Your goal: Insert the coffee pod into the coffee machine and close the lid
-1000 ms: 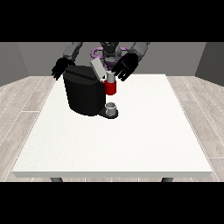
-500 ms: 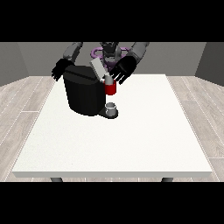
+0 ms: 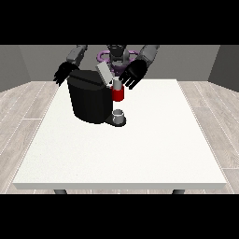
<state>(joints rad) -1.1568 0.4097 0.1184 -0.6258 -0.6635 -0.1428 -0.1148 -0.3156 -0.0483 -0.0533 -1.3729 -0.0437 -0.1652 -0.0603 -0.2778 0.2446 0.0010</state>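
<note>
White tabletop (image 3: 126,149) fills the near part of the view, resting on a pale wood-plank floor (image 3: 18,116) that shows at both sides. Further back, towards the far left of the tabletop, stands the black coffee machine (image 3: 91,100), a rounded dark body with a small drip base at its front right. On that base sits a small grey cup (image 3: 119,115). Directly above the cup is the coffee pod (image 3: 117,84), a red cylinder with a pale top; whether it is seated in the slot or only lying on it cannot be told. The grey lid (image 3: 103,73) is tilted up and back from the machine's top, so it stands raised and not closed.

Just beyond and beside the pod, the robot hand at the view's right (image 3: 134,74) hangs with its fingers spread and fairly straight, pointing down towards the pod; it seems to be very near the pod, but contact cannot be made out, and nothing is gripped in it. The robot hand at the view's left (image 3: 64,73) hovers behind the machine's far left edge, fingers also splayed and holding nothing. Farthest back, the robot's grey torso (image 3: 116,55) sits between the 2 arms.
</note>
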